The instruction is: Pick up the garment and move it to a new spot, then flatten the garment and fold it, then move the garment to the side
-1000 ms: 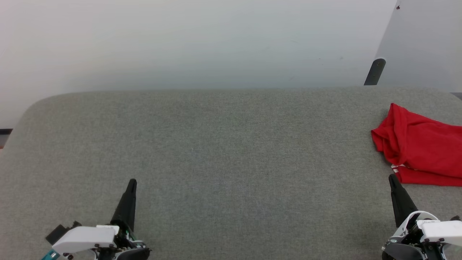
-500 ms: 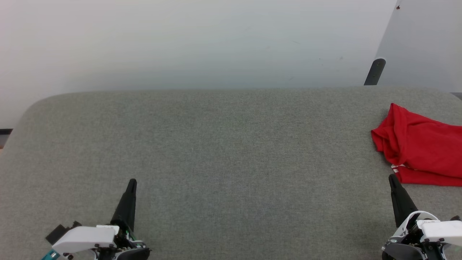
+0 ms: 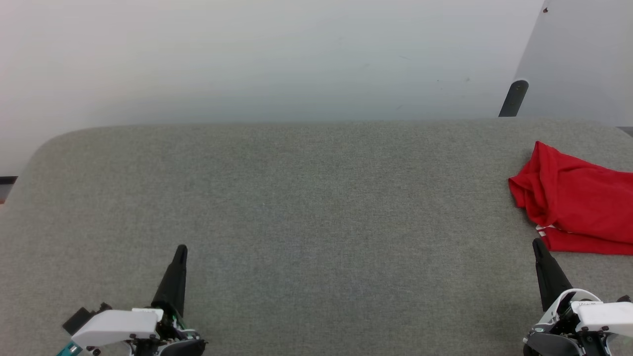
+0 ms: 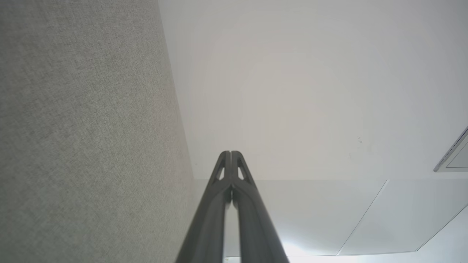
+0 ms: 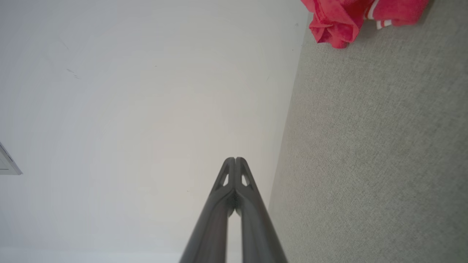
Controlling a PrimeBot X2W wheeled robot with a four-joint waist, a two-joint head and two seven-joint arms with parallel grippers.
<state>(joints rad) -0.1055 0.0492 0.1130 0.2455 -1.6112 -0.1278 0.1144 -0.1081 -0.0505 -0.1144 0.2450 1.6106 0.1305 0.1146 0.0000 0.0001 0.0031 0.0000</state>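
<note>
The garment [image 3: 576, 200] is a crumpled red shirt with a bit of white-red striped trim, lying at the right edge of the grey fabric table [image 3: 316, 207]. It also appears at the top of the right wrist view as a red heap, the garment [image 5: 351, 18]. My right gripper [image 3: 537, 244] is shut and empty, its tip just short of the garment's near edge. My left gripper [image 3: 181, 249] is shut and empty at the lower left, far from the garment. The wrist views show each pair of fingers pressed together: left gripper [image 4: 230, 154], right gripper [image 5: 236, 160].
A pale wall rises behind the table's far edge. A dark post [image 3: 513, 99] stands behind the far right corner. The table's far-left corner is rounded.
</note>
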